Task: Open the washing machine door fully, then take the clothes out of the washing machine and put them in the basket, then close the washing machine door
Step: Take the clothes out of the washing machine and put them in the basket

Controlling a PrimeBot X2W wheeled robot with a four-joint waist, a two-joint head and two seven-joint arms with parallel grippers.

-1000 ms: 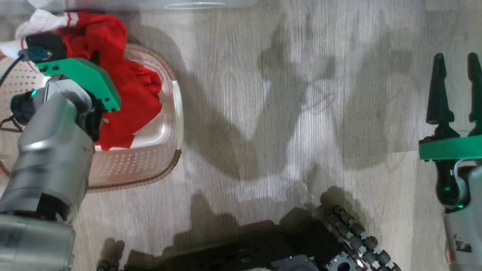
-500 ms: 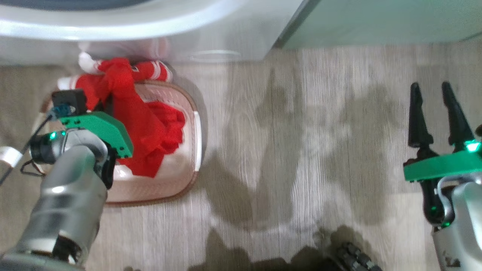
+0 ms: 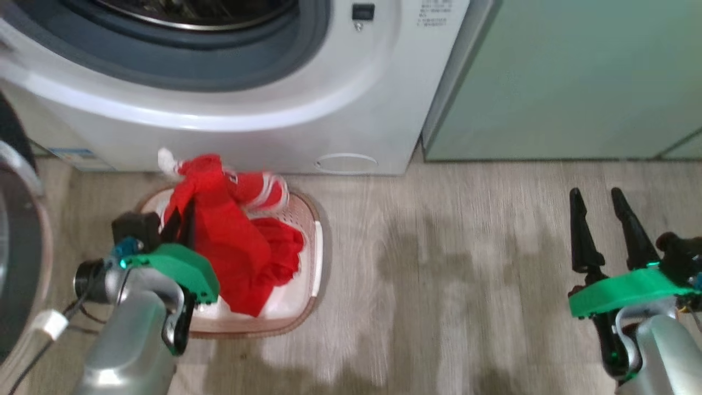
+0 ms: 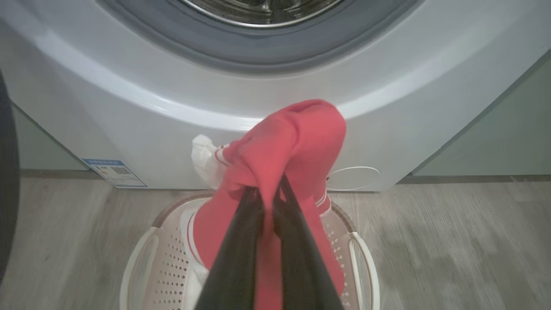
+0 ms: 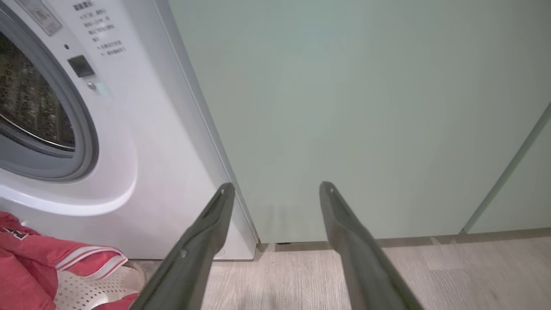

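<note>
The red clothes (image 3: 236,252) hang bunched over the cream basket (image 3: 313,258), their lower part lying inside it. My left gripper (image 3: 184,222) is shut on the clothes (image 4: 301,133), and its fingers (image 4: 241,241) pinch a fold above the basket (image 4: 359,262). The washing machine (image 3: 351,82) stands just behind, its drum mouth uncovered. The washing machine door (image 3: 13,258) is swung out at the far left. My right gripper (image 3: 595,192) hovers open over the floor at the right and holds nothing; its wrist view has it as (image 5: 277,186).
Pale green cabinets (image 3: 576,82) stand right of the washing machine (image 5: 142,129). Wood-look floor (image 3: 439,274) spreads between the basket and my right arm. A blue label (image 4: 114,172) is on the machine's lower left front.
The head camera has tilted up, bringing the washing machine and cabinets into view. My left gripper stays shut on the clothes over the basket. The right gripper stays open.
</note>
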